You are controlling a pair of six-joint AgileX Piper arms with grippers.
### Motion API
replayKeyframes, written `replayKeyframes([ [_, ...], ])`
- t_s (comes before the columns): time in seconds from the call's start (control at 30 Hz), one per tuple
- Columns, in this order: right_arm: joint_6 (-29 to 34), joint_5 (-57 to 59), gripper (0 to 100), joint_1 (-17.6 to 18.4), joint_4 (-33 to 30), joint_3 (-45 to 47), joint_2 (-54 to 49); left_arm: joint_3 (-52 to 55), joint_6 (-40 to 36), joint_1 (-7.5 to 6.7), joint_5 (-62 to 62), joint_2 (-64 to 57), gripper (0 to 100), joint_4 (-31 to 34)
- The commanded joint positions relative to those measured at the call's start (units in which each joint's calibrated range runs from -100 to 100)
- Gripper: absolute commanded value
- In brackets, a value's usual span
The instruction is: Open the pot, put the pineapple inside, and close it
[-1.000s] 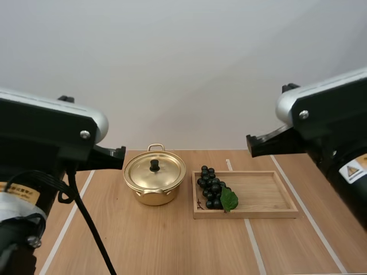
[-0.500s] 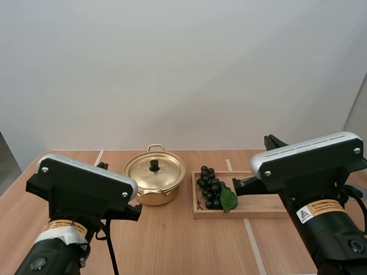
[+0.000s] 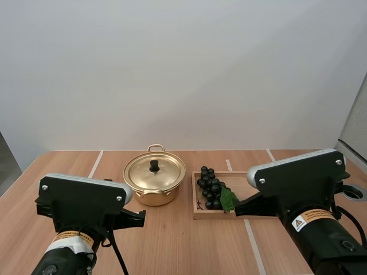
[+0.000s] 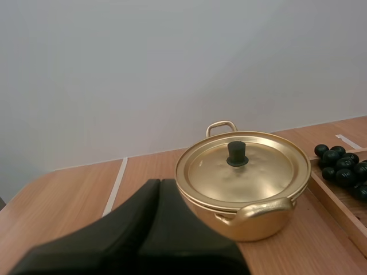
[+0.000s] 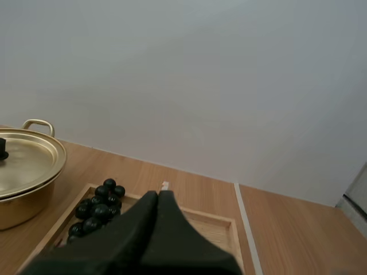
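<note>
- Within a second your two arms dropped from high over the table (image 3: 172, 243) to low near their bases, which opened your view of the work.
- Your left gripper (image 4: 158, 184), fingers pressed together on nothing, pointed at the gold pot (image 3: 153, 195) from short of it. The lid (image 3: 163, 173) sat on, its knob untouched.
- Your right gripper (image 5: 157, 196), likewise closed and empty, hung over the wooden tray (image 3: 269, 197).
- The fruit on hand was a bunch of grapes (image 3: 210, 187), lying at the tray's end nearest the pot. Neither had shifted, so opening the pot likely remained your first step.
</note>
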Motion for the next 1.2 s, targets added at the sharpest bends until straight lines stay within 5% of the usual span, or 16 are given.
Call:
replayKeyframes([
  [0.0,0.6,2.2,0,-0.7,0.9,0.3,-0.3,1.0,-0.9,-0.17,0.6,-0.2,0,0.3],
  [0.33,0.6,2.2,0,-1.3,-0.9,9.9,-0.3,1.0,-0.9,-0.17,4.4,-0.2,0,0.3],
  [0.73,8.5,2.5,0,-1.5,0.1,9.9,-0.3,1.0,-1.7,-0.10,7.9,-0.2,0,0.3],
  [1.17,8.5,2.5,0,-1.5,1.2,9.9,-0.3,1.0,-2.0,0.14,7.9,-0.2,0,0.3],
])
